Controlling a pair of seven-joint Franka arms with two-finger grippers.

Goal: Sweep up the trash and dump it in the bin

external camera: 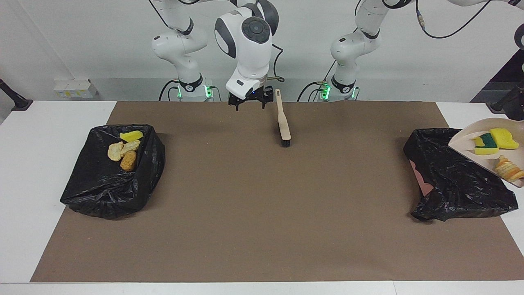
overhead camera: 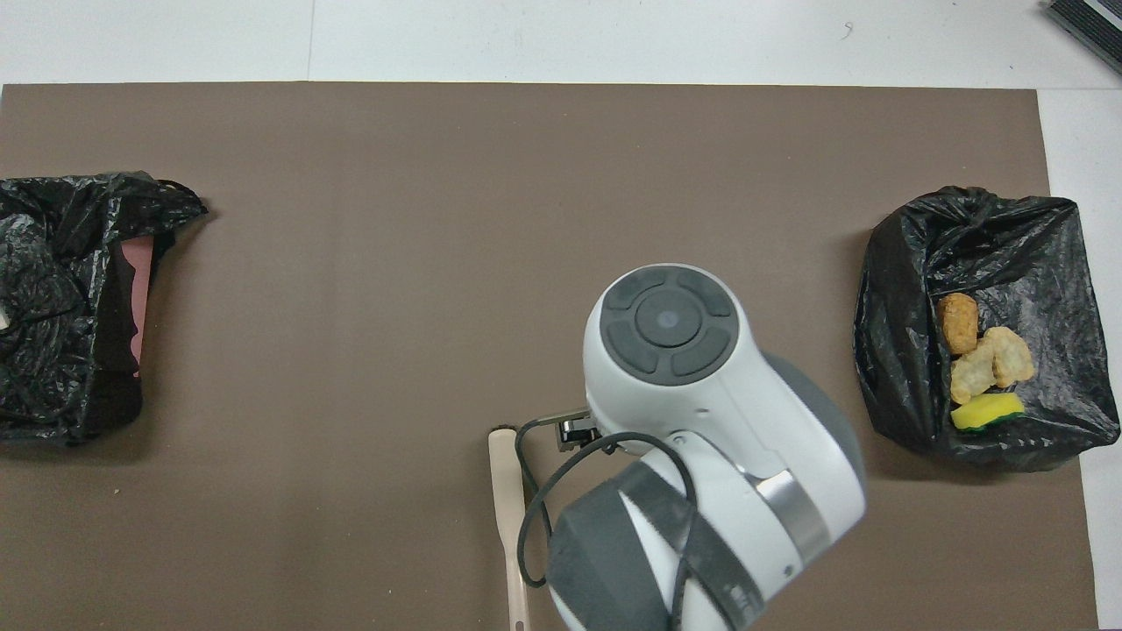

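Several trash pieces lie in the black-bagged bin [external camera: 102, 192] at the right arm's end: a yellow sponge [external camera: 131, 135], two tan lumps [external camera: 116, 151] and an orange-brown lump [external camera: 128, 160]; they also show in the overhead view [overhead camera: 980, 368]. The beige dustpan [external camera: 462, 141] is raised and tilted over the other black bin [external camera: 450, 176]. It holds a green-backed sponge [external camera: 486, 145], a yellow sponge [external camera: 504, 138] and a bread lump [external camera: 507, 169]. The left gripper is out of view. My right gripper [external camera: 250, 101] is open and empty, raised well above the table near the brush [external camera: 283, 119] handle.
The brush lies on the brown mat [external camera: 262, 205], close to the robots, bristles pointing away from them; it also shows in the overhead view [overhead camera: 508, 517]. White table [external camera: 37, 172] borders the mat. The right arm's wrist [overhead camera: 692, 394] hides its gripper from above.
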